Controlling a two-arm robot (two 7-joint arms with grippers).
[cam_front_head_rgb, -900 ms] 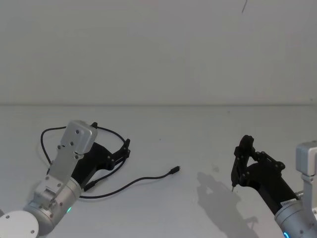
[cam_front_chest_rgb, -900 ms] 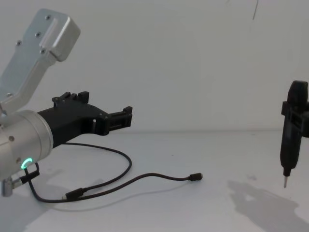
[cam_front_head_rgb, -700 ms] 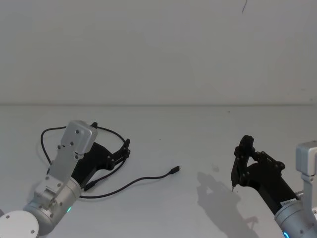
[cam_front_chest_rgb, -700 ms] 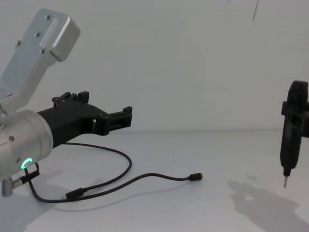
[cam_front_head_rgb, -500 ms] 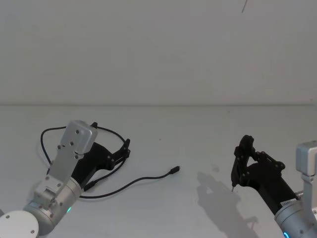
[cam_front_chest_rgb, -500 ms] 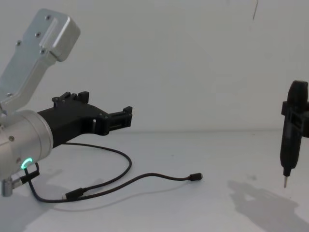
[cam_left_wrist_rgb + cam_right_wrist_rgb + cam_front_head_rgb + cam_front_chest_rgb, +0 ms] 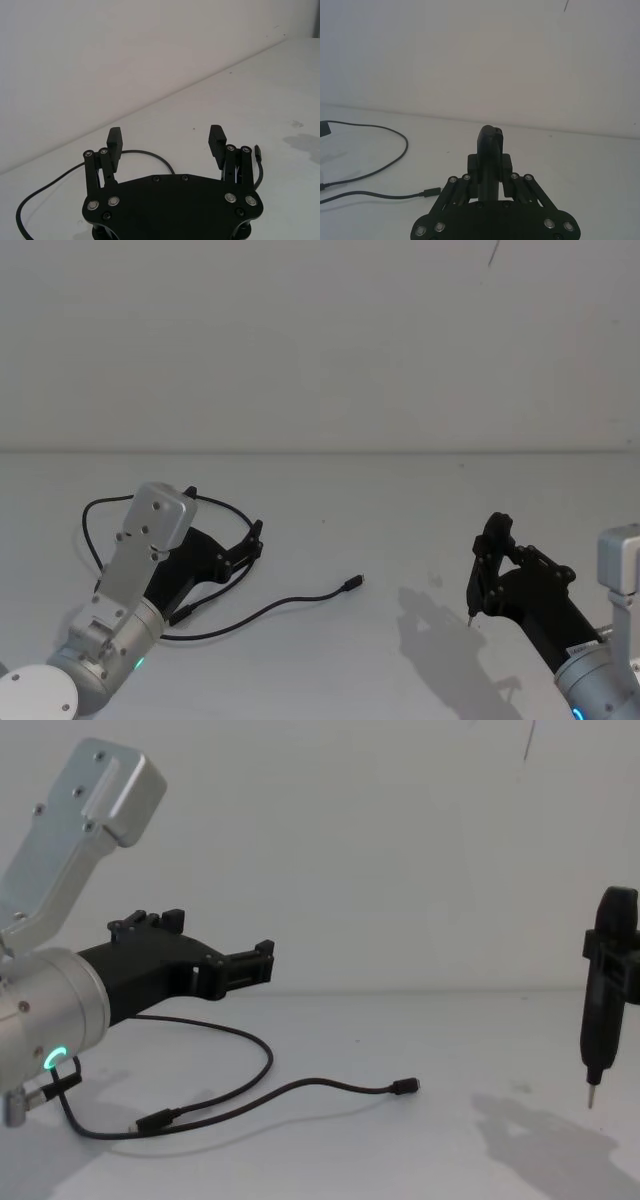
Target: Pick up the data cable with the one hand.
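The left gripper [image 7: 255, 540] reached forward and toward the middle from the lower left, held level a little above the table [image 7: 360, 490]; its two fingers were spread wide with nothing between them, and in the left wrist view [image 7: 165, 142] the gap between the squared pads showed only bare tabletop and a strand of the cable [image 7: 145, 152]. It was black and angular, built of flat linked plates with small bright pivots, and set on a smooth silver cylinder with a green glowing ring [image 7: 55, 1058]; a silver boxy bracket [image 7: 90, 810] rose above the wrist.

The cable [image 7: 270, 608] lay flat on the table at the robot's left, untouched; it was thin, black and limp, curving in a loose loop that passed under the left gripper [image 7: 265, 960]; one small plug [image 7: 353, 583] lay out toward the middle, the other [image 7: 180, 618] close beside the left arm.

The right gripper [image 7: 483, 575] hung at the lower right, well apart from the cable [image 7: 300, 1087]; its fingers were drawn in against a slim pen-shaped piece [image 7: 603, 990] that stood upright, matte black with a rounded top and a thin metal pin at its lower end, above its own shadow.

The table was plain, white and smooth.
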